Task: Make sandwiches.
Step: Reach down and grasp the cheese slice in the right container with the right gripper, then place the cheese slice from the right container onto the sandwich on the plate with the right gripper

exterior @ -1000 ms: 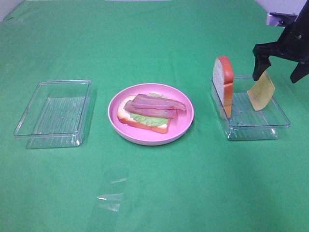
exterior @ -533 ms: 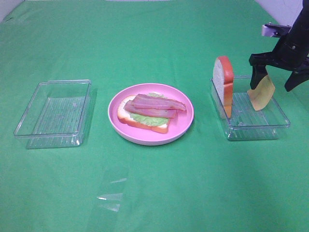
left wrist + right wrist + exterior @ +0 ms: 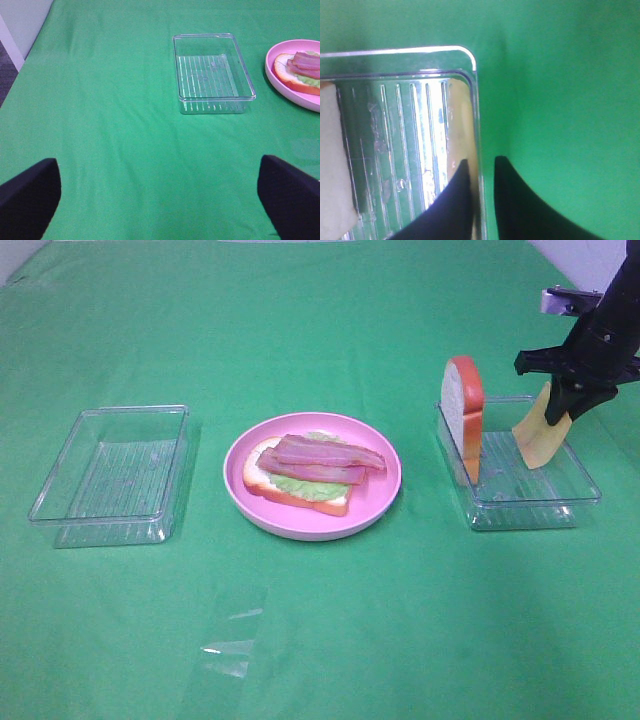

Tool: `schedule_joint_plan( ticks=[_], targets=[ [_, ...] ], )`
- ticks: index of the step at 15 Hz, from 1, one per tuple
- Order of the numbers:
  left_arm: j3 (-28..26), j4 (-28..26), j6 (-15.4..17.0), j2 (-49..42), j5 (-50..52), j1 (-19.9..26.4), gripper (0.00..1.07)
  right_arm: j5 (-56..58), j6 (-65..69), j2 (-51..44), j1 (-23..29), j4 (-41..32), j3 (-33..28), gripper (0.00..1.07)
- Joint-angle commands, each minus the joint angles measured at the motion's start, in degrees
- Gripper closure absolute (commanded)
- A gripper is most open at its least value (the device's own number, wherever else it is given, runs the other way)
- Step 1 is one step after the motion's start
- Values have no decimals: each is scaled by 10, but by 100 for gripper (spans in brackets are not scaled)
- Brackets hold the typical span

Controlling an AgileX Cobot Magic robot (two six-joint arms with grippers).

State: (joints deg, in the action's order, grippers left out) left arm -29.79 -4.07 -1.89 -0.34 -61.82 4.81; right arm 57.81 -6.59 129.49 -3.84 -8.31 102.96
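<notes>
My right tool (image 3: 563,405) is over the far right corner of the right tray (image 3: 530,512), and its jaws are drawn in narrow on the upper edge of the cheese slice (image 3: 540,438). The yellow square hangs tilted from that grip, its lower corner down inside the tray, though I cannot tell whether it touches the ribbed floor. My right wrist camera shows the two dark fingers (image 3: 454,202) close together with only a thin gap between them. It also shows the tray's rounded corner and a yellowish tint against the wall just beyond them. In the same tray, at the end toward the middle of the desk (image 3: 400,620), a bread slice (image 3: 464,415) stands upright on its edge, with its white face turned away from the cheese and its orange-brown crust showing. The pink plate (image 3: 300,527) sits in the middle of the green cloth, well apart from both trays. It carries the part-built sandwich: a bottom slice (image 3: 257,472) lying flat, a lettuce leaf (image 3: 300,485) on it, and the bacon strips (image 3: 325,455) laid across the top. My left tool (image 3: 160,197) hangs wide open with nothing between its jaws, its two black tips at the edges of my left wrist view, above bare cloth and short of the left tray (image 3: 110,527). That clear tray has nothing in it. A scrap of clear film (image 3: 228,648) lies on the desk nearer the front edge, between the left tray and the plate.
</notes>
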Motion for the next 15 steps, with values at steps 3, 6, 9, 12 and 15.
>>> schedule_joint_plan(
  ticks=[3, 6, 9, 12, 15],
  targets=[
    [1, -1, 2, -9, 3, 2, 7, -3, -12, 1, -1, 1, -2, 107],
    [1, -1, 2, -9, 3, 2, 7, 3, -12, -14, -1, -4, -2, 107],
    [1, -1, 2, -9, 3, 2, 7, 7, -11, -83, -1, -10, -2, 107],
    [1, -1, 2, -9, 3, 2, 7, 9, -11, -135, -1, -21, 0, 107],
    [1, -1, 2, -9, 3, 2, 7, 10, -11, -195, 0, -52, 1, 107]
  ],
)
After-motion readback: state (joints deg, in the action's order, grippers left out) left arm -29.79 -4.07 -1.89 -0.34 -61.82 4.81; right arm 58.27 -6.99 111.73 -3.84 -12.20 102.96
